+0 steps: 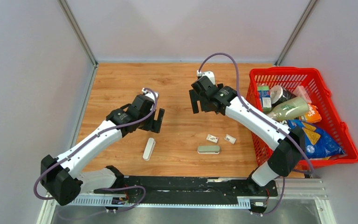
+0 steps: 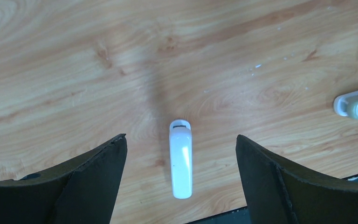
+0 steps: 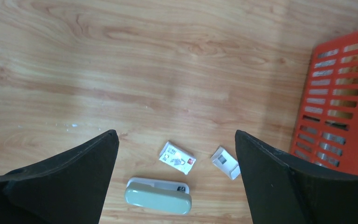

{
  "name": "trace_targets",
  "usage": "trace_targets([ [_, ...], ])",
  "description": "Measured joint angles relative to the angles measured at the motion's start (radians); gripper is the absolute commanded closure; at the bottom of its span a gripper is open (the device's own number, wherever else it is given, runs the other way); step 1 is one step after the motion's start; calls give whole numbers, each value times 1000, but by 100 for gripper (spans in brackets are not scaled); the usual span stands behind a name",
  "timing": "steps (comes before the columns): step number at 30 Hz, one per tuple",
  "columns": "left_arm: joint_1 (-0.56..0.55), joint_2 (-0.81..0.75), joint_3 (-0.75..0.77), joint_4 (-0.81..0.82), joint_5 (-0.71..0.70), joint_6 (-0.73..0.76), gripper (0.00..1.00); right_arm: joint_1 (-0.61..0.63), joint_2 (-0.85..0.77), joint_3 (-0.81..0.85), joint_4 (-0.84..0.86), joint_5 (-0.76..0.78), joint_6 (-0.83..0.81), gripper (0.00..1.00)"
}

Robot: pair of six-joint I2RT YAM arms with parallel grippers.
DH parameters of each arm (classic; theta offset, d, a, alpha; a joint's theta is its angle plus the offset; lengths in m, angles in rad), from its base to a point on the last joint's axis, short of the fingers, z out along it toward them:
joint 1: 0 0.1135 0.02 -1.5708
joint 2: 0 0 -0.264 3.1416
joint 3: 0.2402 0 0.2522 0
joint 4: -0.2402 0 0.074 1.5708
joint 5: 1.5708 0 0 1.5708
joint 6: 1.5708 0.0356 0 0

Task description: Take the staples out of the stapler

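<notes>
Staples are nowhere that I can see, so I judge they sit inside one of the two pill-shaped bodies on the table (image 1: 121, 79), and I cannot tell which. My left gripper (image 2: 179, 140) hangs with its jaws spread wide and nothing between them, directly above the white stapler (image 2: 181, 161), which lies flat and lengthwise between my fingers without touching them. My right gripper (image 3: 175, 133) is just as wide and just as empty, raised over the green stapler (image 3: 158, 198), a pale shell on a white base lying crosswise near the table's front edge. Two small printed packets (image 3: 177, 157) rest just beyond it, apart from each other, and the red basket (image 1: 307, 72) of groceries stands off to my right. Either body looks like light, stiff plastic with a smooth, rounded skin, so I expect it to skate on the wood or squirt out of a pinch taken near its curved ends. I would close across the narrow width at mid-length, where the sides run straight, and pin it with one arm while the other works the opening end. The staples themselves should be tiny and light, and a strip is likely to snap into bits, so tipping them out looks safer than pinching.
</notes>
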Motion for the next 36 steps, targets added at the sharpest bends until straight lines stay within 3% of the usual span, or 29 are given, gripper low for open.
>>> trace_targets([
  [7,-27,3,-101,-6,-58,-62,11,0,-152,-211,108,-142,0,0],
  [13,-27,3,-161,-6,-63,-87,10,3,-266,-237,169,-187,-4,0],
  [22,-37,32,-247,32,3,-84,9,4,-339,-370,302,-271,-32,0],
  [36,-49,132,-264,81,45,-74,15,4,-310,-369,360,-378,-61,0],
])
